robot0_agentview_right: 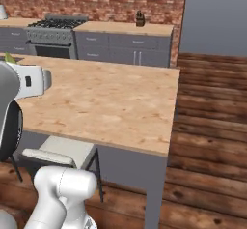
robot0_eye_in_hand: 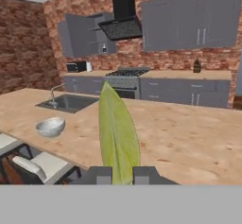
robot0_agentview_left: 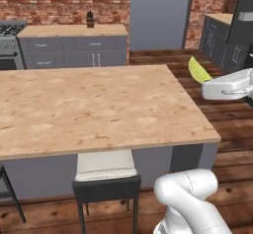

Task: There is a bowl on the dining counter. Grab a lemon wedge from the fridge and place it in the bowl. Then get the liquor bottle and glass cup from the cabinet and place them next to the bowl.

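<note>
Between the two dark fingertips of the gripper (robot0_eye_in_hand: pixel 122 175), jaws pressed onto it, stands the lemon wedge (robot0_eye_in_hand: pixel 118 133), pointing away from the hand. Beyond the jaws and off to their left sits the bowl (robot0_eye_in_hand: pixel 50 126) on the dining counter (robot0_eye_in_hand: pixel 189 142), near the sink (robot0_eye_in_hand: pixel 71 103).

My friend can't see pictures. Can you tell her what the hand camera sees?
The gripper is shut on a yellow-green lemon wedge, standing upright between its two dark fingers. Beyond lies a wooden counter with a bowl at left, near a sink.
</note>
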You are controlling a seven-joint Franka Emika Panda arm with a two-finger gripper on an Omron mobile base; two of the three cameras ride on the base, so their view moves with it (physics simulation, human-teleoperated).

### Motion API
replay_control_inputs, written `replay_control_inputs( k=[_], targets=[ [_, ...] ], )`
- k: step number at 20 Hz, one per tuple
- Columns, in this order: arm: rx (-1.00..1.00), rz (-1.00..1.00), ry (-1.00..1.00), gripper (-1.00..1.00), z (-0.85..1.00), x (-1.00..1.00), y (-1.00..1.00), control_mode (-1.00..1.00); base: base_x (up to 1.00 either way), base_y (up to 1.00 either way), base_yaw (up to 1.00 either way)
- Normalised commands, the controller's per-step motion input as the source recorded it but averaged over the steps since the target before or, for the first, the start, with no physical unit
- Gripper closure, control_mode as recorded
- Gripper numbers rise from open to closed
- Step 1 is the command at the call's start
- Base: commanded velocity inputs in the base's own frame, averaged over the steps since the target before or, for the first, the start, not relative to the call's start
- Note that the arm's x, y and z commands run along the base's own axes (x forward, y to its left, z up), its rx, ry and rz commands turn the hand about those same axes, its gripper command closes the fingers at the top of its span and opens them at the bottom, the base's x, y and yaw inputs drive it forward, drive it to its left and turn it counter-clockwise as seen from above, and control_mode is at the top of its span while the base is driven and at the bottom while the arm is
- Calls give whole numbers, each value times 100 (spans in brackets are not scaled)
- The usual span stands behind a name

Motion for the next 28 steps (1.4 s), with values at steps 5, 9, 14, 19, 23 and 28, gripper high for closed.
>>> replay_control_inputs(
  k=[5,9,14,19,23,28],
  targets=[
    [0,0,0,100,0,0,0,100,0,100,0],
    [0,0,0,100,0,0,0,100,0,100,0],
    [0,0,0,100,0,0,0,100,12,97,-3],
    [0,0,0,100,0,0,0,100,31,89,-15],
    [0,0,0,100,0,0,0,100,30,86,-14],
    [0,0,0,100,0,0,0,100,31,75,-15]
  ],
)
